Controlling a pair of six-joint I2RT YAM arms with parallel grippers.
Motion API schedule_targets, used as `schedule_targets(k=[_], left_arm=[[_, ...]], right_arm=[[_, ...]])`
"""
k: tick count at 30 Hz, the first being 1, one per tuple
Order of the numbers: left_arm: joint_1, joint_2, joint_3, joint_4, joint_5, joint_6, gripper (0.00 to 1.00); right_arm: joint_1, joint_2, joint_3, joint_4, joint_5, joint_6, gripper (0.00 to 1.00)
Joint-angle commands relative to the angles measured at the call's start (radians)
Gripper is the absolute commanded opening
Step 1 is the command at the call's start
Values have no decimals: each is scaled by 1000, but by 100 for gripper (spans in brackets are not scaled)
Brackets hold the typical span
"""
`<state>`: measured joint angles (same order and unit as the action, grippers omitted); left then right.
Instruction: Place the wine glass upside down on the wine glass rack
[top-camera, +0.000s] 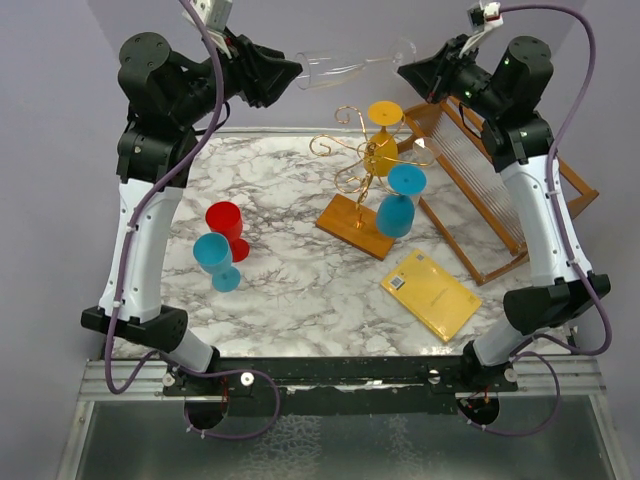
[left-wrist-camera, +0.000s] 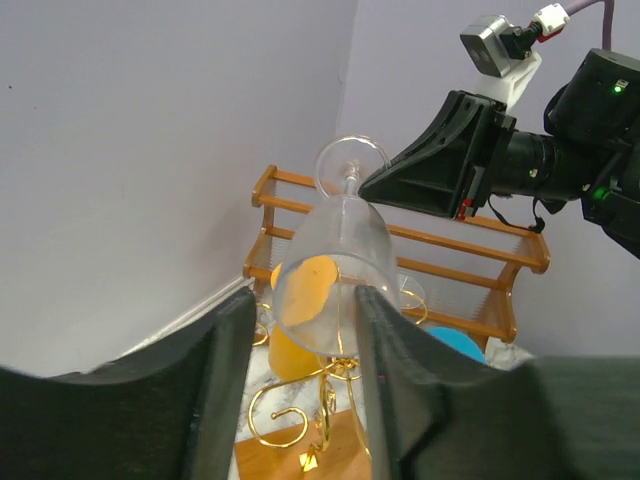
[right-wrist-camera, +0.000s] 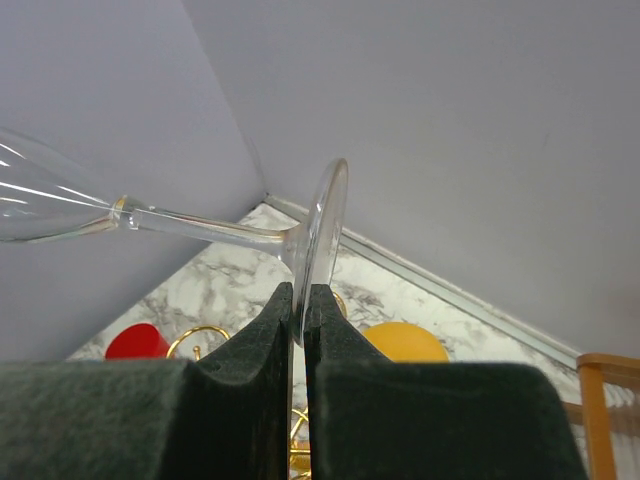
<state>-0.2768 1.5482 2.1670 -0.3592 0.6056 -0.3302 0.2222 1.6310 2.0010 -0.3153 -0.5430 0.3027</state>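
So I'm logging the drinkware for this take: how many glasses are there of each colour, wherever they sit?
Clear wine glass: 2, one held in the air between the left gripper and the right gripper, one hanging on the gold rack
Blue glass: 2
Red glass: 1
Yellow glass: 1
Total: 6

The top camera looks down on the whole bench from behind the arms. Both wrist cameras sit close, facing each other along the glass, sharing the gold rack.
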Motion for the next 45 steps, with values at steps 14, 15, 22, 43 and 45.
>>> schedule_targets(k=[14,15,22,43,45], left_arm=[[15,-120,28,-187,-426,310,83],[18,-123,20,-190,-444,319,85],[41,-155,-15,-204,-521,383,93],[73,-195,-29,-215,-631,518,98],[73,-196,-35,-215,-626,518,98]], right_arm=[[94,18,119,-102,328,-532,1],[117,21,122,-98,357,-559,1],[285,78,128,-42,577,-732,1],[493,174,-2,0,831,-1121,1],[495,165,-19,-6,834,-1126,1]])
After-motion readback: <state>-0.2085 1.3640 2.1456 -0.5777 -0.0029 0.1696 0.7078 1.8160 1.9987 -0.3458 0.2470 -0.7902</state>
